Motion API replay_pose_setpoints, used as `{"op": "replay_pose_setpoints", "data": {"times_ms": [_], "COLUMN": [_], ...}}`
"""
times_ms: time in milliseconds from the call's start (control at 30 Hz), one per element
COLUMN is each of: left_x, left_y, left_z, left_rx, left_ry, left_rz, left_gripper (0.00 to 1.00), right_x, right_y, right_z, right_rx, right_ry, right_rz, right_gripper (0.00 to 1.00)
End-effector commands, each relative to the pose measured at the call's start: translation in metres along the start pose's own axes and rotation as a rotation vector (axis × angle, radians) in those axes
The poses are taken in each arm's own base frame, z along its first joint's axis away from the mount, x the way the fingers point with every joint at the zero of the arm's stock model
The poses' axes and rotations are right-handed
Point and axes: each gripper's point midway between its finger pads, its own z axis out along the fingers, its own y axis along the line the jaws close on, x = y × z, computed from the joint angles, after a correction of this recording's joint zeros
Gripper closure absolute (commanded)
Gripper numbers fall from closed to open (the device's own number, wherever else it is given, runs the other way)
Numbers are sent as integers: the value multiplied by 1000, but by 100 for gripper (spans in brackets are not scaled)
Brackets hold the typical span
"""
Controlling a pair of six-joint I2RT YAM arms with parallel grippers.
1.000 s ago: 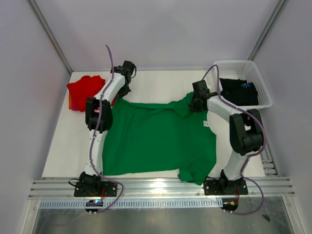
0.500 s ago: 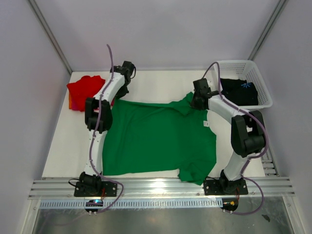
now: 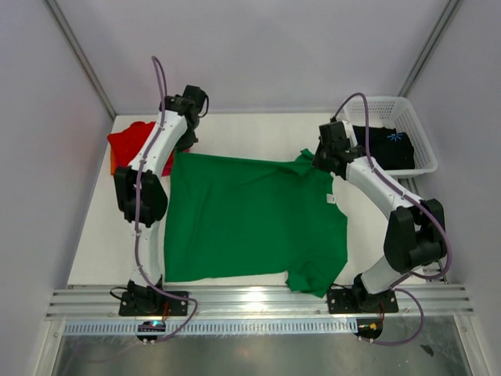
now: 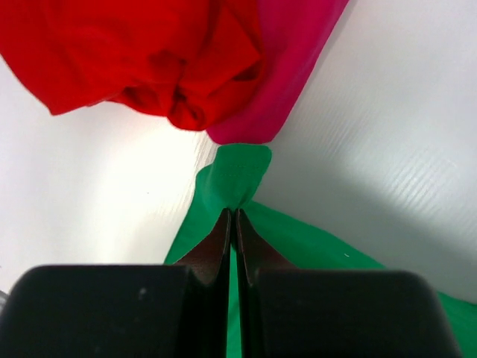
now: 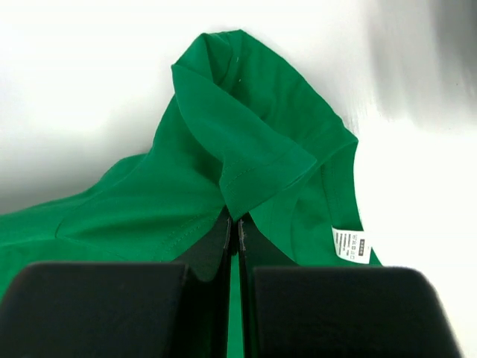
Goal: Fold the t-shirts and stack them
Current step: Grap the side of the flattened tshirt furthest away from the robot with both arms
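Note:
The bright green t-shirt (image 3: 250,215) lies spread across the table. My left gripper (image 3: 178,150) is shut on its far left corner, seen pinched in the left wrist view (image 4: 232,218). My right gripper (image 3: 319,163) is shut on its far right sleeve area (image 5: 235,220), where the cloth bunches into a fold (image 5: 246,149). The red t-shirt (image 3: 129,141) lies crumpled at the far left, with the magenta-pink t-shirt (image 4: 291,60) showing under it. The black t-shirt (image 3: 383,145) with a blue print sits in the basket.
The white lattice basket (image 3: 423,160) stands at the far right corner. A white label (image 5: 350,245) shows on the green cloth near my right gripper. Grey walls close in the table on three sides; a metal rail (image 3: 258,301) runs along the near edge.
My left gripper has moved left and back, pulling the green shirt's far edge straight and taut. My right gripper has shifted slightly right and back with the sleeve.

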Motion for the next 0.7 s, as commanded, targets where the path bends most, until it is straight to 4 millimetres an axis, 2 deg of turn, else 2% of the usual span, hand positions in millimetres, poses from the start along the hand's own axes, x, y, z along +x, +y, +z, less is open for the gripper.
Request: {"op": "replay_pose_setpoints", "data": {"times_ms": [0,200,233,300,333,400,500,667], "left_x": [7,22,30,42,47,55,76,88], "left_y": [17,24,24,28,25,28,33,43], "left_z": [-22,-33,-32,-32,-33,-35,-33,-41], "left_rx": [-7,-23,-35,-53,-56,-63,-85,-120], "left_ry": [8,37,50,69,73,83,128,130], "left_rz": [-13,10,21,32,29,27,21,20], "left_gripper": [100,100,100,100,100,100,100,100], "right_x": [-2,13,20,22,30,32,46,68], "right_y": [-8,-16,-19,-20,-24,-24,-31,-34], "right_z": [-17,-34,-35,-44,-45,-52,-57,-65], "right_rx": [5,-3,1,-11,-1,-12,-2,-16], "right_ry": [-25,2,20,13,29,21,49,94], "right_rz": [10,12,13,20,16,25,19,10], "right_gripper": [97,97,97,97,97,97,97,97]}}
